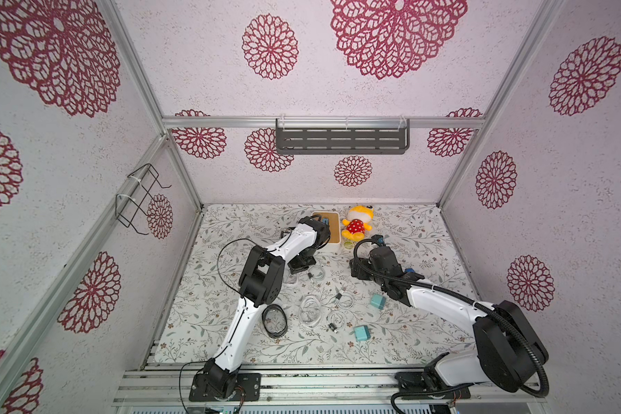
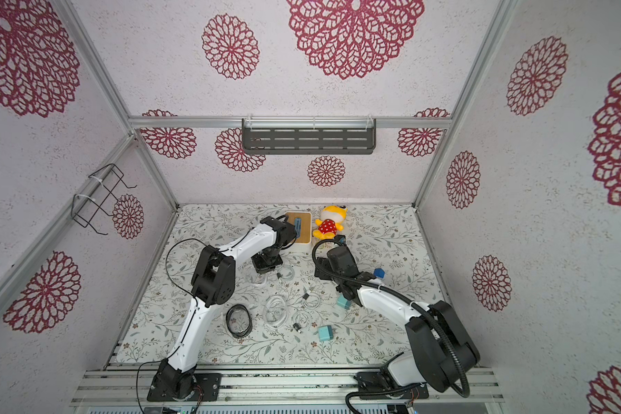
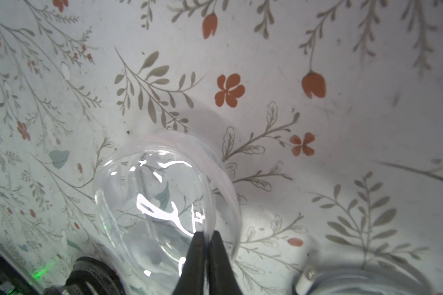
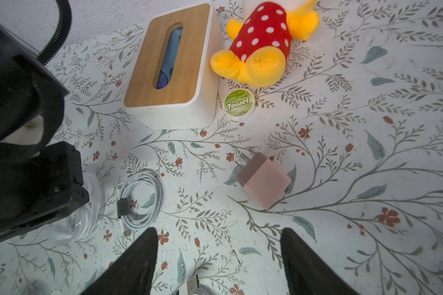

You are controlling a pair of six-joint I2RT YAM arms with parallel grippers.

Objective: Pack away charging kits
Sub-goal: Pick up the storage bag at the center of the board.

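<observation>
Right wrist, "Towel" disc [image 4: 239, 104], right gripper [image 4: 219, 229] spread empty, left gripper [image 3: 207, 233] pinching clear jar [image 3: 151, 191].

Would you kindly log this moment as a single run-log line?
left gripper: shut on clear container | right gripper: open, pink adapter ahead

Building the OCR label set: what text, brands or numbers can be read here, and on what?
"Towel": on the round green disc next to the white box.
Small arc of print above it on that disc: too small to read.
Print on the blue pack in the box's slot: blurred, unreadable.
No other readable text.
</observation>
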